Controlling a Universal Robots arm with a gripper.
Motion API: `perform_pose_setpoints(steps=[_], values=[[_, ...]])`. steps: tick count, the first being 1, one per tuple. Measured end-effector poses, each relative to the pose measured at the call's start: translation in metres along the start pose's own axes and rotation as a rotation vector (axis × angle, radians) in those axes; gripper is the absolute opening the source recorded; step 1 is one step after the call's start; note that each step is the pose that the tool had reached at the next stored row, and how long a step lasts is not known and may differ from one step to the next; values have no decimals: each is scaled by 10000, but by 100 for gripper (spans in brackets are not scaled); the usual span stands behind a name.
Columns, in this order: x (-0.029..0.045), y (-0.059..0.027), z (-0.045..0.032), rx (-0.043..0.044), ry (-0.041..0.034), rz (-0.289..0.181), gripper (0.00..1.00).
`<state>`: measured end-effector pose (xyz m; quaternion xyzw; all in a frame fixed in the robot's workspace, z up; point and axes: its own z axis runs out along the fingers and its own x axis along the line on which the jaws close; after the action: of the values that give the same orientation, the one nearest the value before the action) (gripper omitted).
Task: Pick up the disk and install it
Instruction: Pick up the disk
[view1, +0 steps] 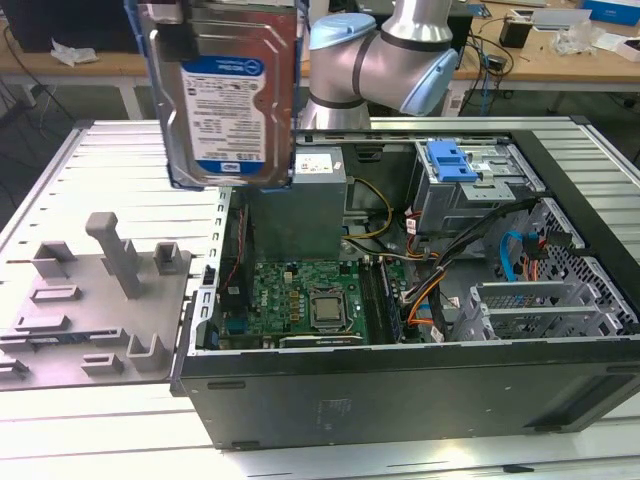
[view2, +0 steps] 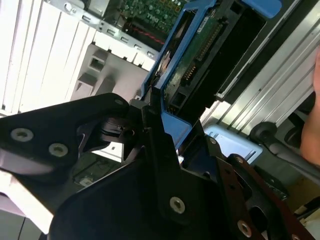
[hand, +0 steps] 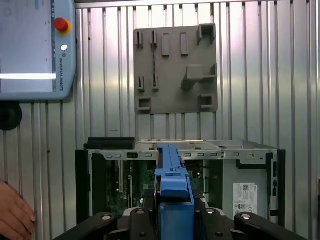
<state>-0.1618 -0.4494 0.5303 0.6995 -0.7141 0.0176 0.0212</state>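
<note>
Hand is pinching the disk by its blue carrier, closing on it from both sides. Disk is hanging in the air, clear of the counter. It is standing near upright, with its white-and-blue label facing the exterior view. In the second wrist view its green circuit-board side is showing. In the first wrist view it is showing edge-on, in line with the open computer case.

The case is lying on its side on the counter, toward the edge at the exterior view's right, with the motherboard exposed. Inside it a metal drive cage is carrying a blue latch piece on top. A grey fixture plate is lying just beside the case, toward the counter's edge at the exterior view's left.

The arm is reaching in from behind the case. In the first wrist view a teach pendant is resting on the counter, and a person's hand is showing at the frame edge.
</note>
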Motion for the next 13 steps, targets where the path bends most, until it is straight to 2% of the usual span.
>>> perform_pose_setpoints(steps=[5, 8, 13], values=[[62, -220, 2, 0, -6, -1, 37], [128, -473, 5, 0, -17, -4, 37], [202, -759, 7, 0, -29, -9, 37]])
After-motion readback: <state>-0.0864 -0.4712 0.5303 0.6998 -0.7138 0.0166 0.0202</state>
